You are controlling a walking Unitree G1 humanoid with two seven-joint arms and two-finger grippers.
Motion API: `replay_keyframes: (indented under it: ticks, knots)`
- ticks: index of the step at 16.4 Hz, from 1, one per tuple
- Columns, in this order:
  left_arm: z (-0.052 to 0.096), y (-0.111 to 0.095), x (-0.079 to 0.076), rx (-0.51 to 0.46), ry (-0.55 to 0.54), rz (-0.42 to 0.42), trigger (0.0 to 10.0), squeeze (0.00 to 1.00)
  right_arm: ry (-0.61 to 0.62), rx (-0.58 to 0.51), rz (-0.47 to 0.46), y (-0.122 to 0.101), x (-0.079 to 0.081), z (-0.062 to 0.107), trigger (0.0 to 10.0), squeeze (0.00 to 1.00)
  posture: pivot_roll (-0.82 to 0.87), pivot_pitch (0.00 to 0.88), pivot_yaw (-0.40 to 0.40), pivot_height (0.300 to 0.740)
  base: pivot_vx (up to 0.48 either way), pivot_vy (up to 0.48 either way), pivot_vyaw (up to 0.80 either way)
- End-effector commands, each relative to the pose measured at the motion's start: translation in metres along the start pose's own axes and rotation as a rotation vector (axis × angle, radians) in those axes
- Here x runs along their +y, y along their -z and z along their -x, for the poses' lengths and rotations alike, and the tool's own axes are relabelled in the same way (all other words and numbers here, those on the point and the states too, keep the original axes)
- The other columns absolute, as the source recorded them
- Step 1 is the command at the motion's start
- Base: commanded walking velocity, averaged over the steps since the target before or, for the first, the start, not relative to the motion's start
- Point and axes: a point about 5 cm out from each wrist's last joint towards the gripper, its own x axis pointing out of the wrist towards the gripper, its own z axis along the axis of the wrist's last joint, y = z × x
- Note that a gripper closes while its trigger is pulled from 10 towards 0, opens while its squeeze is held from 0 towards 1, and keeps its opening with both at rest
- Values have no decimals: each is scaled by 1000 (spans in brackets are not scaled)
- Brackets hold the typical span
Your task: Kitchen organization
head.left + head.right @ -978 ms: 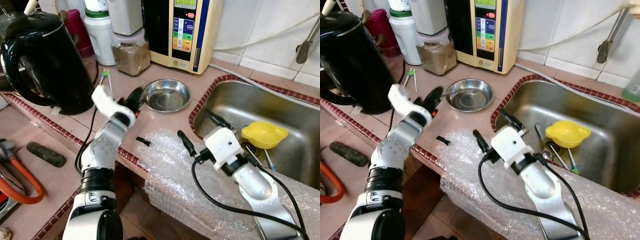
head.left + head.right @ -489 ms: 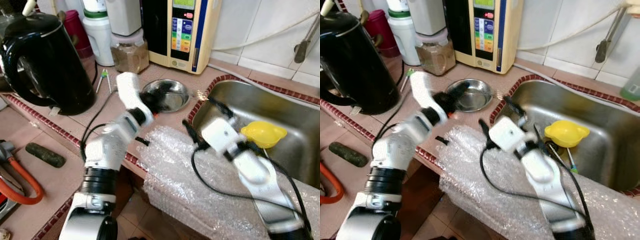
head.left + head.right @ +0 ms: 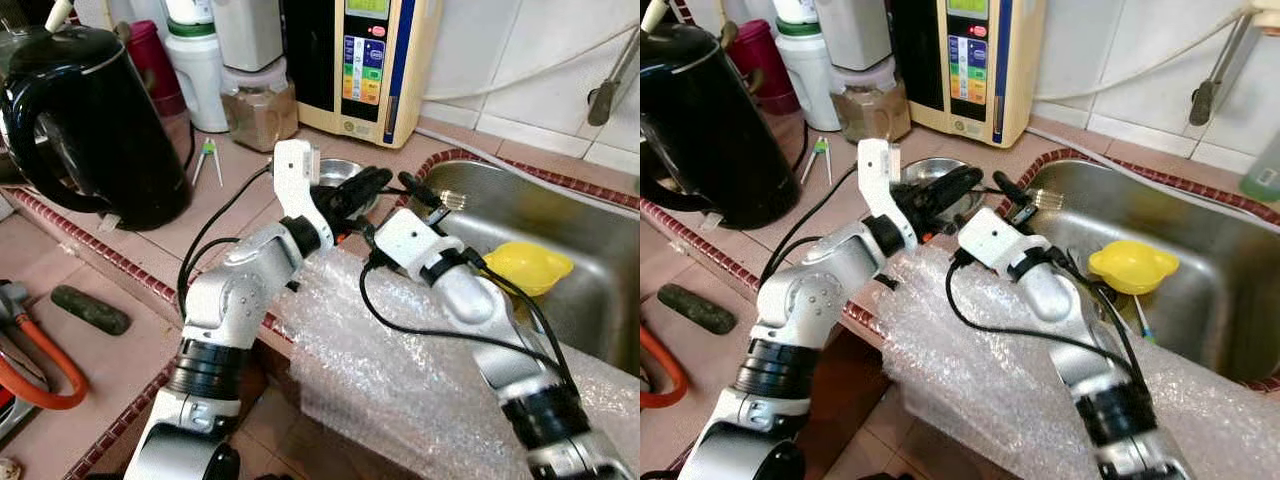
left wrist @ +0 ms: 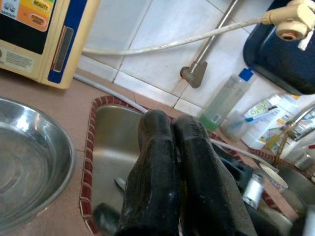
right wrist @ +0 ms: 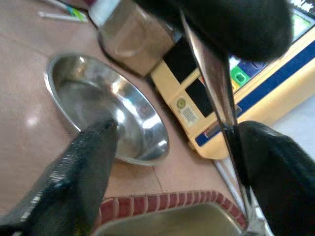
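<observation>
Both arms have swung in from a second ago and now meet over the bowl [image 3: 330, 172] on the worktop [image 3: 220, 205]. The left claw [image 3: 362, 183] has its fingers [image 4: 165, 162] pressed shut with a fork's handle between them. The right claw [image 3: 432, 196] is spread open, with the fork's handle lying against one finger. I think the fork is next, so the right claw must close on it. The right wrist view shows most of the bowl's rim, a small part hidden by a finger.
</observation>
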Motion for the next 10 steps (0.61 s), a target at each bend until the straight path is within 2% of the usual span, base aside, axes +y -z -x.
replay_keyframes:
  ticks: [1, 7, 10]
  knots:
    - [0, -4, -7, -6, 28, -20, 0, 0, 31, 25, 32, 4, -5, -4, 0, 0, -97, 70, 79, 740, 0, 0, 0]
    - [3, -3, -6, 1, 20, -10, 0, 0, 165, 149, 27, 29, -27, 2, 0, 0, -99, 72, 81, 740, 0, 0, 0]
    - [3, -1, -6, 7, 20, -11, 0, 0, 178, 162, 9, 34, -29, 7, 0, 0, -103, 72, 83, 740, 0, 0, 0]
